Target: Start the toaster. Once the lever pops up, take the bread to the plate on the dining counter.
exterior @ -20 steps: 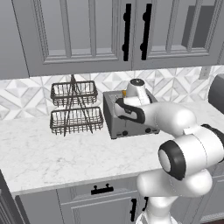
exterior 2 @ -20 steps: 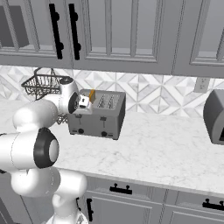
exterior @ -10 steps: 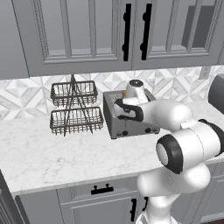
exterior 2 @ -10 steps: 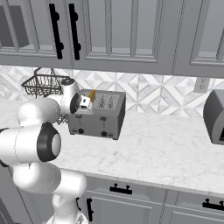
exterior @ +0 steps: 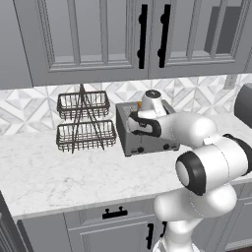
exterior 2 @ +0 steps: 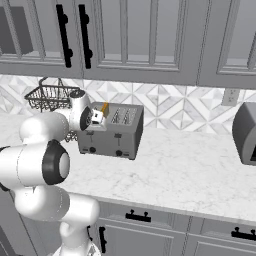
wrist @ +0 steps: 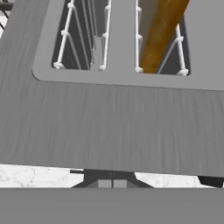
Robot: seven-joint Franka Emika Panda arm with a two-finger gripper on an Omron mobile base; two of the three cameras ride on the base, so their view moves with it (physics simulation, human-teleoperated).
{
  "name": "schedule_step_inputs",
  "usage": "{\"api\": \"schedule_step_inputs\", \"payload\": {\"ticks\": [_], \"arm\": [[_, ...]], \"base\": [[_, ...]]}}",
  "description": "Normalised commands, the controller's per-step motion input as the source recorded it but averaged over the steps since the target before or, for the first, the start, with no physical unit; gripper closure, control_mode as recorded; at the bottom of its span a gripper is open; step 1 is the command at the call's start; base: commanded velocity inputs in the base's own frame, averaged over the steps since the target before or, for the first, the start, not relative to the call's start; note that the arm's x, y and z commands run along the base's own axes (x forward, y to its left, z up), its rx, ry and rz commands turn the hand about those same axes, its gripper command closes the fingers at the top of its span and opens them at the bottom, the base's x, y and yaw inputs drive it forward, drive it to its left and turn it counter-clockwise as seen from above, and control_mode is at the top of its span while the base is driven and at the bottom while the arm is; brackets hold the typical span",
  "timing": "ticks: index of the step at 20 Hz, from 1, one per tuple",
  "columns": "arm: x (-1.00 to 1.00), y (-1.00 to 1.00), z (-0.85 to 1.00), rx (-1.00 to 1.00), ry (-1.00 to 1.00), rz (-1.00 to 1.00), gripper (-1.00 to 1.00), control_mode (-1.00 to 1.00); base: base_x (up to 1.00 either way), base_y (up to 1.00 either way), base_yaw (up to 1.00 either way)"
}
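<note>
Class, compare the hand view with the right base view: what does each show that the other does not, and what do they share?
Hand view alone: the wire guides inside the slots. Right base view alone: the wall cabinets and a grey appliance at right. Both: the toaster on the marble counter, with the bread in a slot.

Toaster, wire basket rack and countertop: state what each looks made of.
Toaster: likely brushed metal, a matte grey body with fine streaks along its top in the hand view.
Wire basket rack: thin dark metal wire, an open see-through mesh.
Countertop: looks like white marble or an imitation, with faint grey veining.
</note>
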Motion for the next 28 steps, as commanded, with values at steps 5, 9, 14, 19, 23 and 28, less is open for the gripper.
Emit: {"api": "schedule_step_inputs", "payload": {"ticks": [5, 9, 14, 19, 23, 28], "arm": [[0.0, 0.07, -0.91, -0.01, -0.02, 0.0, 1.0, -1.0], [0.0, 0.09, -1.0, -0.05, -0.01, 0.0, 1.0, -1.0], [0.0, 0.0, -1.0, -0.05, 0.0, 0.0, 1.0, -1.0], [-0.06, 0.0, -1.0, -0.09, 0.0, 0.0, 1.0, -1.0], [-0.25, -0.07, -1.0, -0.12, 0.0, -0.02, 1.0, -1.0], [-0.2, -0.12, -1.0, -0.07, 0.0, -0.02, 1.0, -1.0]], "base": [[0.0, 0.0, 0.0], [0.0, 0.0, 0.0], [0.0, 0.0, 0.0], [0.0, 0.0, 0.0], [0.0, 0.0, 0.0], [0.0, 0.0, 0.0]]}}
